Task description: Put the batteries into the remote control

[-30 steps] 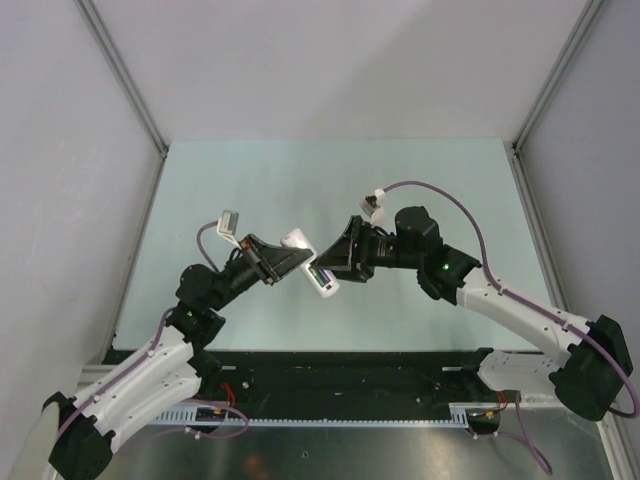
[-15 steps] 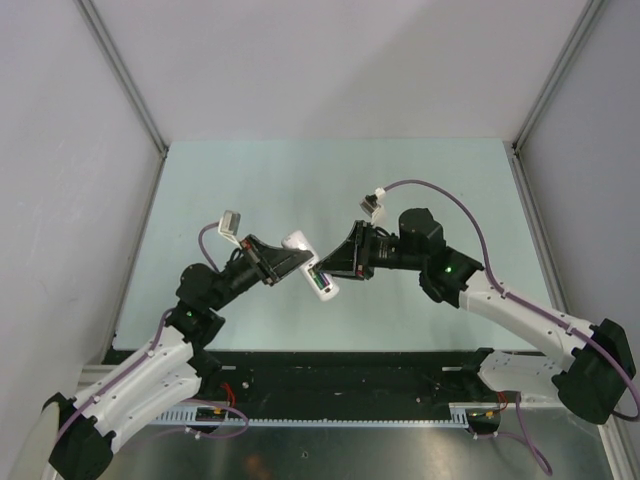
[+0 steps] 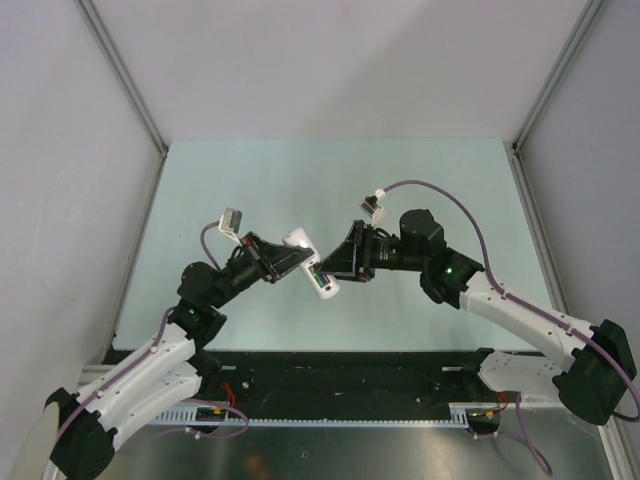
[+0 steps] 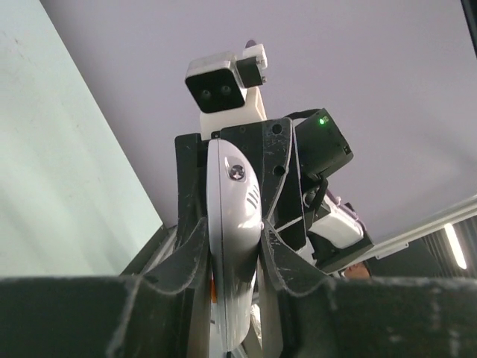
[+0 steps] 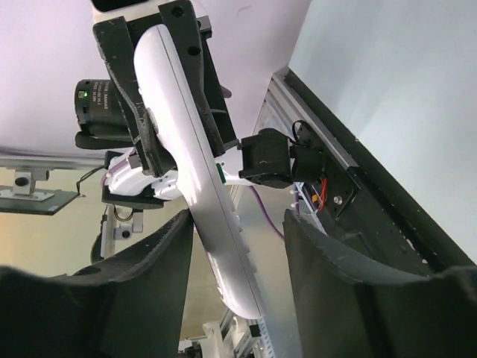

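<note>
Remote control [image 3: 325,286]: one, white, pinched by left gripper [image 4: 235,246]. Right gripper [image 5: 238,239]: jaws spread astride it. Green battery [image 3: 315,271]: one, inside. Lettering unreadable.

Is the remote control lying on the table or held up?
Held up: the left gripper is shut on the remote control, clear above the table.
</note>
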Tool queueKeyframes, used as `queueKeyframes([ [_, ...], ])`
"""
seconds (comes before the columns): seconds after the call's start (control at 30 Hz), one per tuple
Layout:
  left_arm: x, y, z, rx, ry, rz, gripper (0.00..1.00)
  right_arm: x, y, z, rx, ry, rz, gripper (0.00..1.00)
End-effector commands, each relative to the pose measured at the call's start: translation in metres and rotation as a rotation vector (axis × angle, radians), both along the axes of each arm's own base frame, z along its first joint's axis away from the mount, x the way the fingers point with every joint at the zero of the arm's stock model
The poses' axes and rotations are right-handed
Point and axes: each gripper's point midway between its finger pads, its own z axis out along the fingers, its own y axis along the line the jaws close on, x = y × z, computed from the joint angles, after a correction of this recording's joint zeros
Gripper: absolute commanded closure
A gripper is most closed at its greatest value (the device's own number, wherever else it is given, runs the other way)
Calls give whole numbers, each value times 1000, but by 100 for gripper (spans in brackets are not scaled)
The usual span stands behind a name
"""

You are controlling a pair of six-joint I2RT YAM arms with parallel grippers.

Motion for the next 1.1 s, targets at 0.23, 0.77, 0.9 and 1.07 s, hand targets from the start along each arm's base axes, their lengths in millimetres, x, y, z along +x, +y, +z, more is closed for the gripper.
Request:
queueKeyframes([
  [0.23,-7,1,25,-55,-103,-21,100,4,-6,-8,-21,35,-28,33],
  [0.77,-11,-6,28,-51,-85,-81,100,0,-1,-24,-69,10,26,67],
  [0.9,-11,-6,27,-45,-93,-78,100,0,-2,-22,-66,4,22,41],
  [1.07,-5,-9,6,-5,-65,-72,100,10,-7,-3,-23,-17,-13,17],
])
